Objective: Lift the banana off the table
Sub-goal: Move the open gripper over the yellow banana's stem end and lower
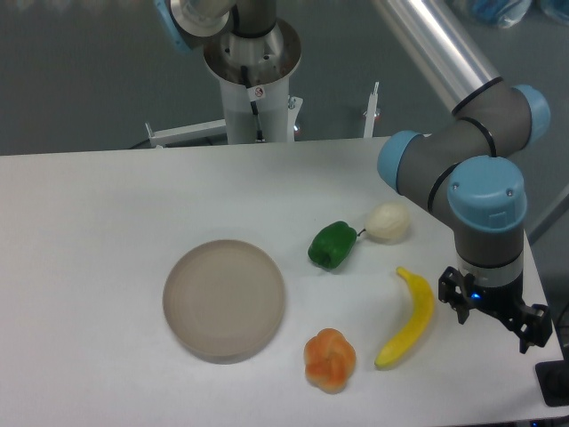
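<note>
Nearest the bottom edge of the frame, an orange lumpy fruit (330, 358) is sitting on the white desk (89, 231), a little right of centre. Just to its right the banana (408, 321) is lying flat, running from a lower tip beside the orange fruit up to an upper tip further right, with nothing touching it. At the lower right, the gripper (494, 310) is hanging from the arm's grey and blue wrist just beside the banana's upper end; its dark jaws are spreading apart with nothing between them. Left of centre, a round grey-beige plate (224, 299) is resting on the desk. Further back, a green pepper (332, 245) is lying up and to the left of the banana's upper tip, and a pale cream-coloured round item (388, 222) is sitting just to its right. At the top of the frame, the arm's base column (254, 84) is standing behind the desk's far edge.
</note>
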Robot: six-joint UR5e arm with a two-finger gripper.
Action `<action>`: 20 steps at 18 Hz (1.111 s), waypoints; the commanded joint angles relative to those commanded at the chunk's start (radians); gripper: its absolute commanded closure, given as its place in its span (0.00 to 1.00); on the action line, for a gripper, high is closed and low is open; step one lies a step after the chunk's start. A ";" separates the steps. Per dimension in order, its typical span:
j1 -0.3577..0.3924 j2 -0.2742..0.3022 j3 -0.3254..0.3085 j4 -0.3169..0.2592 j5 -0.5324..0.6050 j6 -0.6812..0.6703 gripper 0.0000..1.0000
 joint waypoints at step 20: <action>0.064 0.078 -0.136 -0.188 -0.112 0.005 0.00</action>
